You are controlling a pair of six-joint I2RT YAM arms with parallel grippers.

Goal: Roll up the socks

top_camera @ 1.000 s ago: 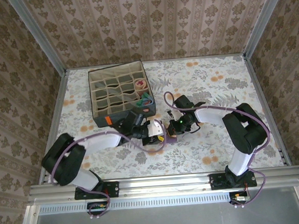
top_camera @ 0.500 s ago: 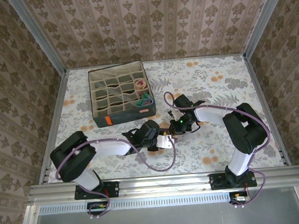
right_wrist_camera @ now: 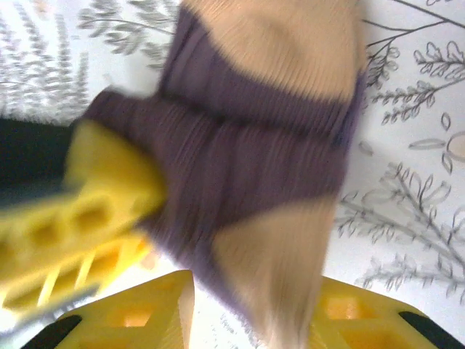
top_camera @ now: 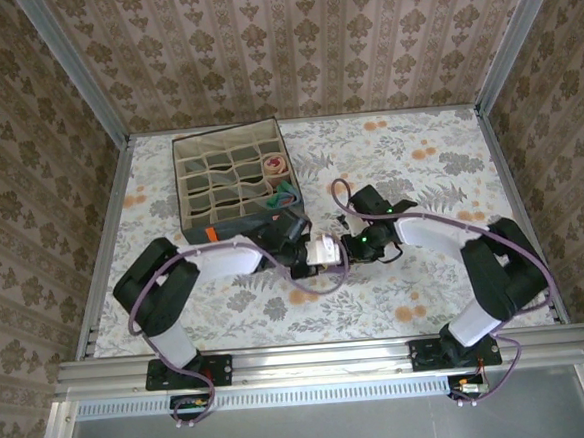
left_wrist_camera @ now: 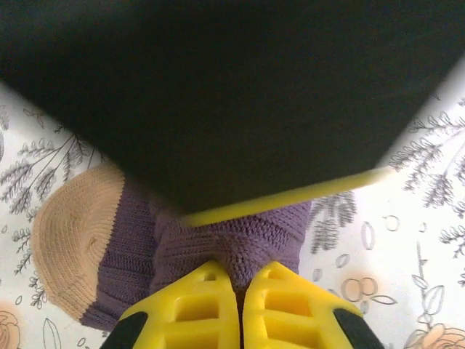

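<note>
Purple sock (left_wrist_camera: 240, 247) | left jaws clamped on it | right jaws parted

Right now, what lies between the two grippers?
The purple sock, pinched by the left gripper and lying inside the open right gripper; both wrist views show it.

Purple sock (right_wrist_camera: 247, 182) blurred, rt wrist view; btm cropped.

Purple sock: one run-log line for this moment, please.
purple sock: bunched | left claw: shut on purple sock | right claw: open, straddling sock
</note>
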